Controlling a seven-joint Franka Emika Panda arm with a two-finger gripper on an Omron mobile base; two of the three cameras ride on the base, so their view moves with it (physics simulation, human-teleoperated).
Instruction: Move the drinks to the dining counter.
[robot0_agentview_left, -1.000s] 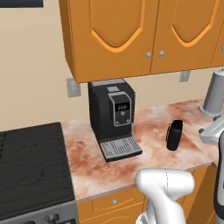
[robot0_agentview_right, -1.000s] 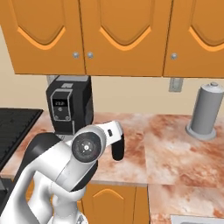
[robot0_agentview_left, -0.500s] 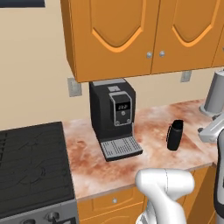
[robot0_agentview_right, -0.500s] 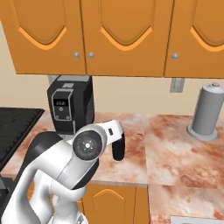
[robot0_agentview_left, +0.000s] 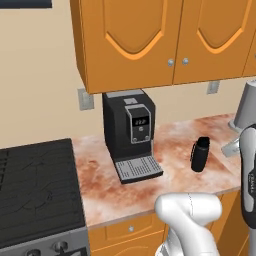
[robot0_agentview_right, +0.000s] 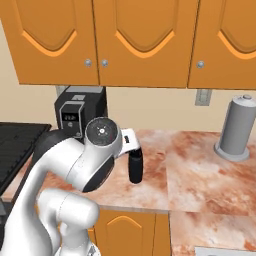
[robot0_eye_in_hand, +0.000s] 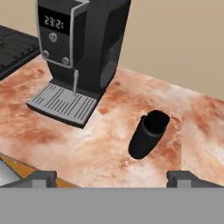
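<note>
While the end effector is hanging wide open and holding nothing, the black flask is standing upright just beyond it on the tabletop, right of the coffee machine.

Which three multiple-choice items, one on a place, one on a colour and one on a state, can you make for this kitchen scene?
1. Where does the black flask stand?
A. on the stove
B. on the marbled worktop, right of the coffee machine
C. on the machine's drip tray

2. What colour are the wall cabinets?
A. white
B. grey
C. orange

3. How is the gripper?
A. open, holding nothing
B. shut on the flask
C. shut on a bottle

Key: B, the flask stands on stone beside the machine; C, the doors are orange; A, the fingertips stand wide apart, short of the flask.
</note>
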